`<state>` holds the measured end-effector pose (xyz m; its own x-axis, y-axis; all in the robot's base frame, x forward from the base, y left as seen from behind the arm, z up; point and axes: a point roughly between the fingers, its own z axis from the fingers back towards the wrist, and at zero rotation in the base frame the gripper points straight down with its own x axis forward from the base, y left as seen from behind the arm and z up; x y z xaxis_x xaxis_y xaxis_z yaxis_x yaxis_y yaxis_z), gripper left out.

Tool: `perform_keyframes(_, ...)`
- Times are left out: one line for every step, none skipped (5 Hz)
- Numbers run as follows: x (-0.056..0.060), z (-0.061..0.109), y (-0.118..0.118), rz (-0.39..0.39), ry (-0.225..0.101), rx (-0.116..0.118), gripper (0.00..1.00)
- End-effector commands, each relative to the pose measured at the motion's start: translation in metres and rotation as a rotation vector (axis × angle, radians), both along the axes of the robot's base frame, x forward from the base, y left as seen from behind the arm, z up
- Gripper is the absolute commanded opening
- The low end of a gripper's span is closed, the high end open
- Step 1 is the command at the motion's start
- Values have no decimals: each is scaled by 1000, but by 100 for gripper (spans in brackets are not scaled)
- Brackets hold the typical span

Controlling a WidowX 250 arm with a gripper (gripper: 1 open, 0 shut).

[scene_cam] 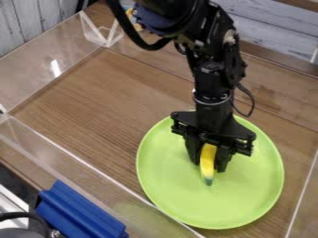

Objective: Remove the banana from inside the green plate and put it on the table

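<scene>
The lime-green plate [163,186] lies on the brown wood-grain table [112,102] at the right front. A small yellow banana [207,165] with a dark tip rests in the plate's middle. My black gripper [209,157] points straight down over it, with a finger pressed on each side of the banana. The jaws are shut on the fruit. The banana's lower end sticks out below the fingers and still touches the plate.
Clear acrylic walls [56,56] run along the table's edges. A blue object [77,216] lies outside the wall at the front left. Bare wood stretches left of and behind the plate.
</scene>
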<state>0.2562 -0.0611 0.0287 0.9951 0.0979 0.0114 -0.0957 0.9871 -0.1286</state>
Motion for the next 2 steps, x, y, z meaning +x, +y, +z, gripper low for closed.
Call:
perform_keyframes(5, 11, 2, -9, -8, 10, 0)
perform_keyframes(4, 16, 3, -21, 7, 22, 0)
